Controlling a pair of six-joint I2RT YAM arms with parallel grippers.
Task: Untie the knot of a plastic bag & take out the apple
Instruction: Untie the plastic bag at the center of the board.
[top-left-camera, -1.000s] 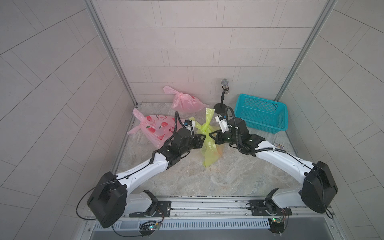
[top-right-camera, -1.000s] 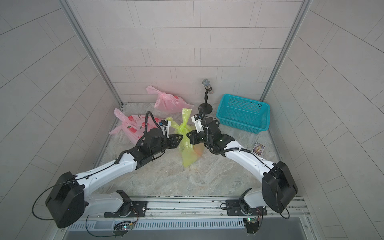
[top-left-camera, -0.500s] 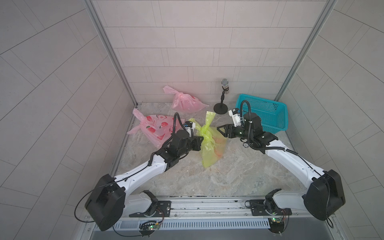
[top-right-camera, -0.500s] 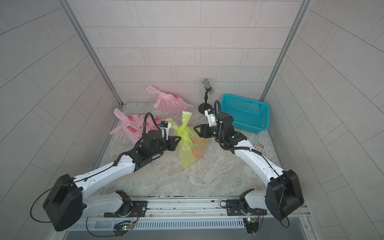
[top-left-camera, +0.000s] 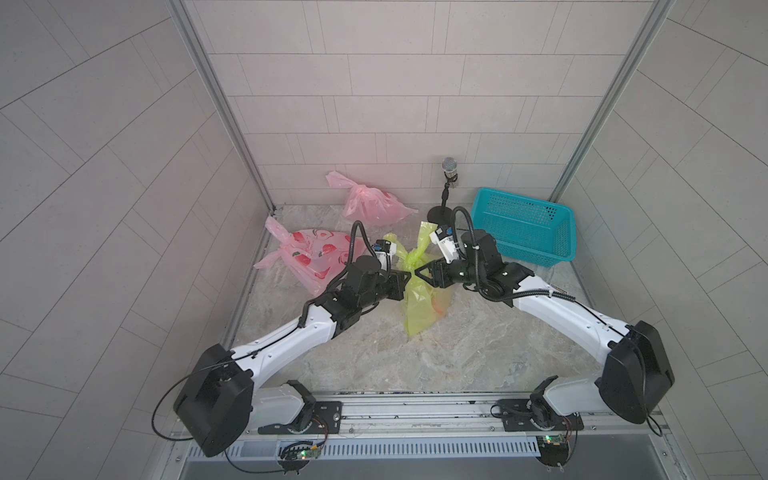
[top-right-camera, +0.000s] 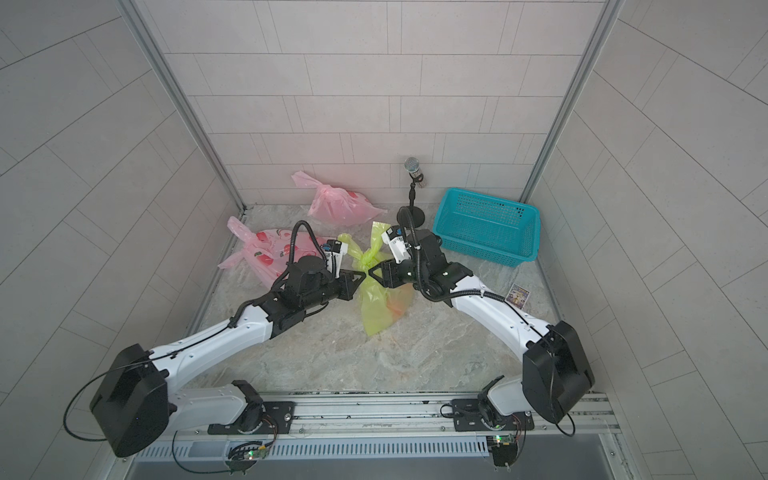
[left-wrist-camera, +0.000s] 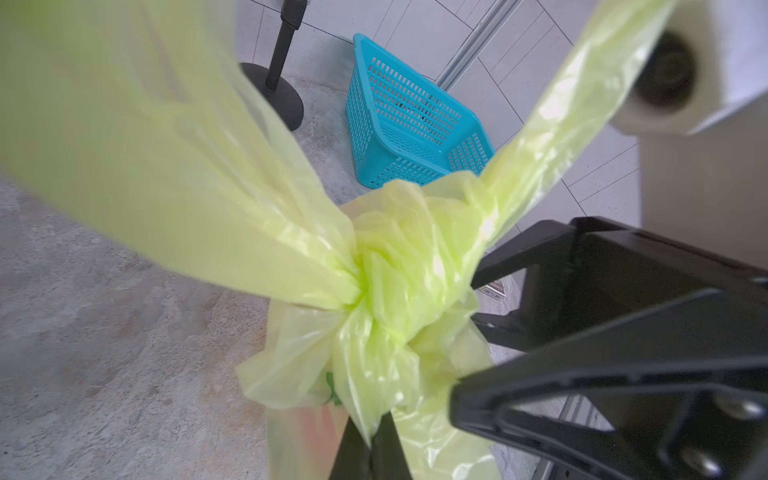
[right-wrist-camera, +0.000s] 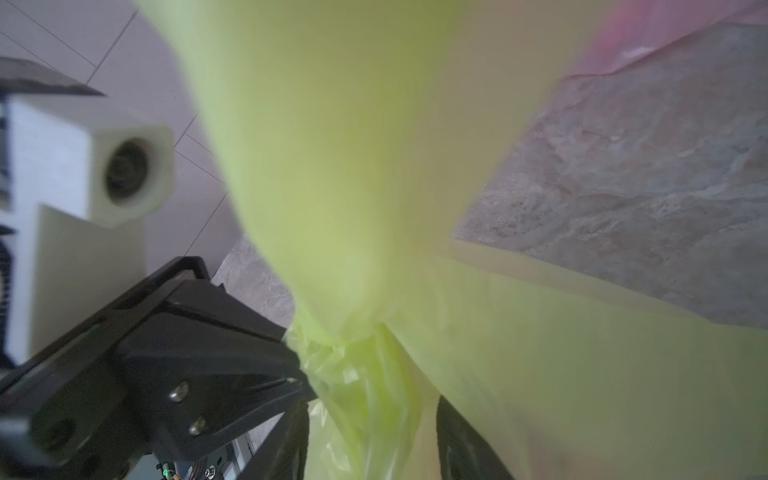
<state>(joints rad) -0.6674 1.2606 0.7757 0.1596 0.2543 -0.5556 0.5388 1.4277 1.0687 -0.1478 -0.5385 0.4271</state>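
Note:
A yellow-green plastic bag (top-left-camera: 419, 299) hangs mid-table, its knot (top-left-camera: 412, 262) above the neck with two tails pointing up. A reddish-orange apple (top-left-camera: 438, 306) shows through the film. My left gripper (top-left-camera: 405, 275) is shut on a pinch of the bag just under the knot (left-wrist-camera: 399, 266); its fingertips (left-wrist-camera: 357, 453) meet on the film. My right gripper (top-left-camera: 420, 272) faces it from the other side, open. In the right wrist view its fingers (right-wrist-camera: 457, 440) stand apart with the bag's neck (right-wrist-camera: 365, 399) between them. Both top views show the two grippers tip to tip at the knot (top-right-camera: 368, 259).
A teal basket (top-left-camera: 525, 226) stands at the back right, with a microphone stand (top-left-camera: 445, 199) beside it. Two pink bags lie behind, one at the back (top-left-camera: 370, 203) and one at the left (top-left-camera: 309, 253). A small card (top-right-camera: 518, 296) lies at the right edge.
My right gripper let go of the bag, swung away to the right, and has come back to the knot with its jaws apart. The left gripper kept its pinch on the bag.

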